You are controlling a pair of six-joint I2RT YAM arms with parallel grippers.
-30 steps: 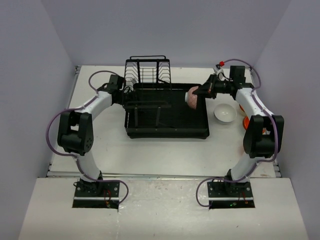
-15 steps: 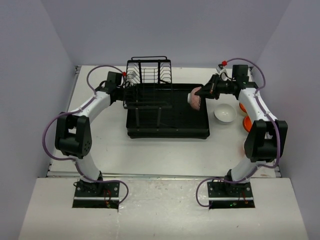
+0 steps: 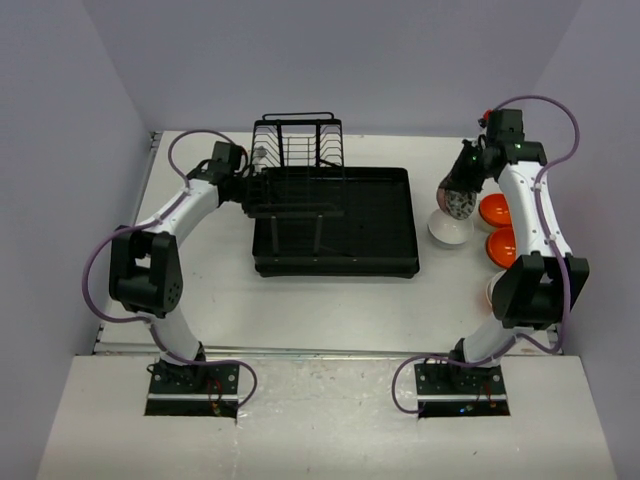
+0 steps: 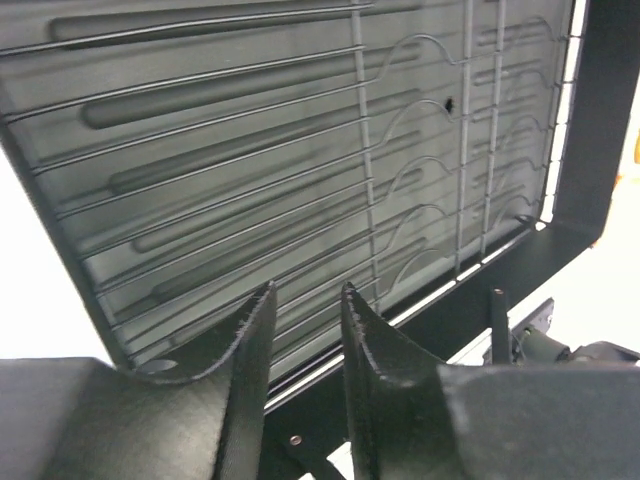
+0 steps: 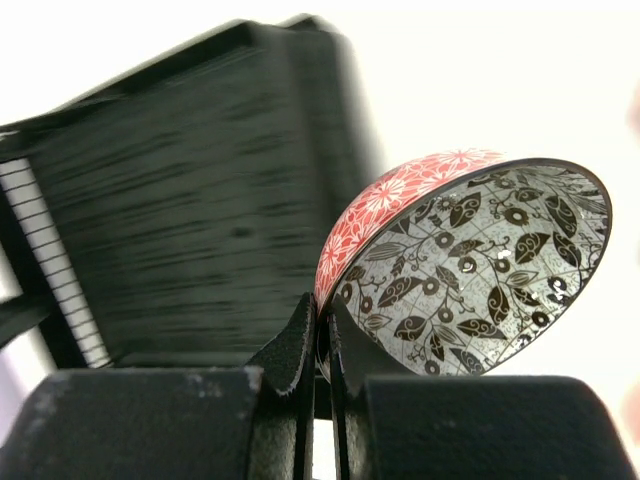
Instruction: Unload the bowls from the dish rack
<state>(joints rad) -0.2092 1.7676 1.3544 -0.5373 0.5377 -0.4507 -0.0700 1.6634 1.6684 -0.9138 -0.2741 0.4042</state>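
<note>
My right gripper (image 5: 322, 320) has its jaws clamped on the patterned bowl (image 5: 470, 260) at the rim, hanging it tilted above the white bowl (image 3: 447, 231), right of the dish rack (image 3: 400, 225), probably to stack it. Left gripper (image 4: 305, 310): jaws slightly apart, empty, over the rack's wires.

The left arm (image 3: 185, 210) reaches over the dish rack's left end, left gripper (image 4: 305, 335) jaws slightly apart. The right arm (image 3: 530, 200) extends along the right edge, right gripper (image 5: 322, 330) pinching a patterned bowl's (image 5: 470, 260) rim.
</note>
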